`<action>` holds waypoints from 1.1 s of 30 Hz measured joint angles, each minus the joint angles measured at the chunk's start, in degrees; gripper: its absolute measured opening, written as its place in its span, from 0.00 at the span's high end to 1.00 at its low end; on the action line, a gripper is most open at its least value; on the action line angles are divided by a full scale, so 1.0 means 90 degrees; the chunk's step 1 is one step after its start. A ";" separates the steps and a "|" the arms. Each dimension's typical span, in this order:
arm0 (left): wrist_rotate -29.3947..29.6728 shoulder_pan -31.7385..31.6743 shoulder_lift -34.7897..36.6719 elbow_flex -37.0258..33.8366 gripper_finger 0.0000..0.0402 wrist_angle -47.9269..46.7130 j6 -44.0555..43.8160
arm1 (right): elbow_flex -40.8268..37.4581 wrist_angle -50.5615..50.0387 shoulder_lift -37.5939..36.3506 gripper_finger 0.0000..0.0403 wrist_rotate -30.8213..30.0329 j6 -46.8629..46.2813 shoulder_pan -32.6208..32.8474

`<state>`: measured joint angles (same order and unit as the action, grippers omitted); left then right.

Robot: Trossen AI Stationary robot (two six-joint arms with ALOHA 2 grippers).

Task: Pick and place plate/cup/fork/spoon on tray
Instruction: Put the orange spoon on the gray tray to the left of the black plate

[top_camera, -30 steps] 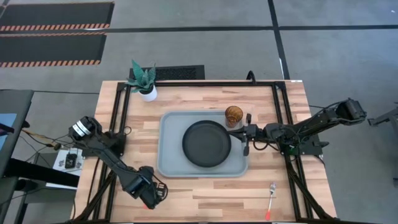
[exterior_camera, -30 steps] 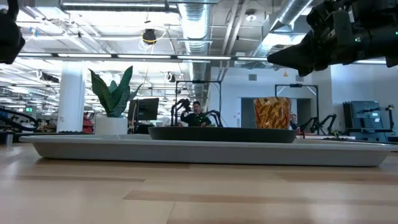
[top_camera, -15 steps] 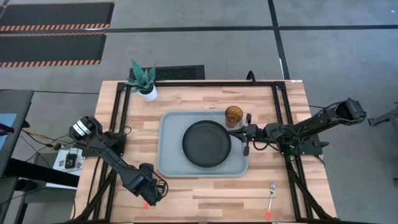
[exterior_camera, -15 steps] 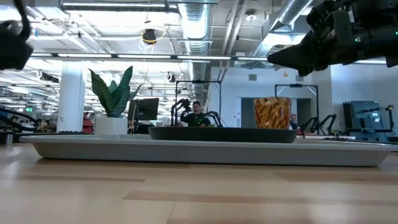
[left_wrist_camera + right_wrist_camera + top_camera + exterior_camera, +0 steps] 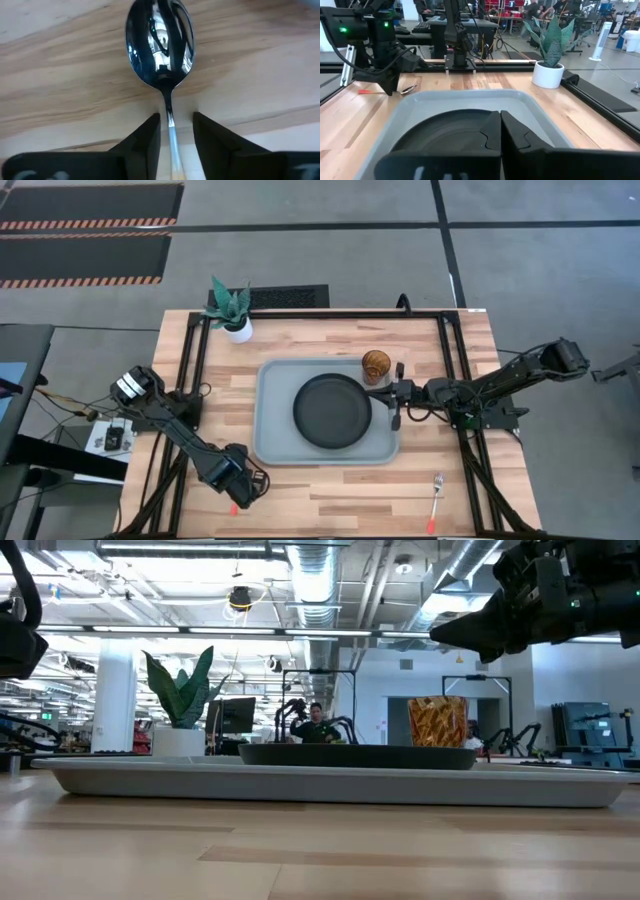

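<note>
My left pincer (image 5: 172,135) is low at the near left of the worktop (image 5: 330,490). Its fingers (image 5: 145,140) sit apart, one on each side of the spoon (image 5: 160,45) handle, not squeezing yet. The handle is thin and lies flat on the wood, so I think it could slip or spin away when I close.

The fork (image 5: 435,498) lies at the near right, alone.

Farther back, the plate (image 5: 332,411) sits in the tray (image 5: 275,442), and the cup (image 5: 376,366) stands in the far right corner. My right pincer (image 5: 393,393) is clenched and empty, hanging over the tray's right edge.

I count one spoon, one fork, one plate, one cup, one tray.
</note>
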<state>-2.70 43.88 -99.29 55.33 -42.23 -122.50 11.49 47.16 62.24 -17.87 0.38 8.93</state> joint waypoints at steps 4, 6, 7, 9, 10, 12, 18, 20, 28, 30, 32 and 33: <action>-0.0102 0.0000 -0.0002 0.0000 0.87 -0.0001 0.0214 | 0.0000 -0.0001 0.0001 0.98 0.0000 0.0000 0.0000; -0.0116 0.0000 0.0002 -0.0001 0.94 -0.0001 0.0316 | 0.0000 -0.0001 0.0000 0.98 0.0000 0.0000 0.0000; -0.0115 0.0000 0.0019 -0.0007 0.97 -0.0004 0.0344 | 0.0000 -0.0001 0.0001 0.98 -0.0001 0.0000 0.0000; -0.0117 0.0000 0.0081 -0.0021 0.98 -0.0012 0.0412 | 0.0000 0.0001 0.0000 0.97 -0.0001 0.0002 -0.0003; -0.0099 0.0000 0.0147 -0.0027 0.98 -0.0045 0.0438 | 0.0000 -0.0001 0.0000 0.97 -0.0002 0.0002 -0.0010; 0.0045 0.0003 0.0356 -0.0026 0.99 -0.0075 0.0423 | 0.0000 0.0002 0.0000 0.98 -0.0002 0.0005 -0.0010; 0.0655 0.0034 0.1041 -0.0017 1.00 -0.0232 0.0181 | 0.0000 0.0004 0.0000 0.98 -0.0002 0.0007 -0.0010; 0.0853 0.0023 0.1225 -0.0017 1.00 -0.0316 0.0178 | 0.0000 0.0002 0.0000 0.97 -0.0002 0.0007 -0.0010; 0.1304 -0.0876 0.1621 -0.0005 1.00 -0.0571 0.1264 | -0.0002 0.0002 0.0000 0.98 -0.0002 0.0007 -0.0010; 0.1306 -0.1200 0.1692 -0.0005 1.00 -0.0559 0.1743 | -0.0002 0.0002 0.0000 0.98 -0.0002 0.0007 -0.0010; 0.1308 -0.1517 0.1749 -0.0005 1.00 -0.0559 0.2250 | -0.0002 0.0002 0.0000 0.97 -0.0002 0.0007 -0.0010; 0.1306 -0.1678 0.1774 -0.0005 1.00 -0.0562 0.2488 | -0.0002 0.0002 0.0001 0.97 -0.0002 0.0007 -0.0010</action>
<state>9.06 28.78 -83.32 55.29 -47.29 -100.12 11.46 47.18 62.24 -17.89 0.45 8.84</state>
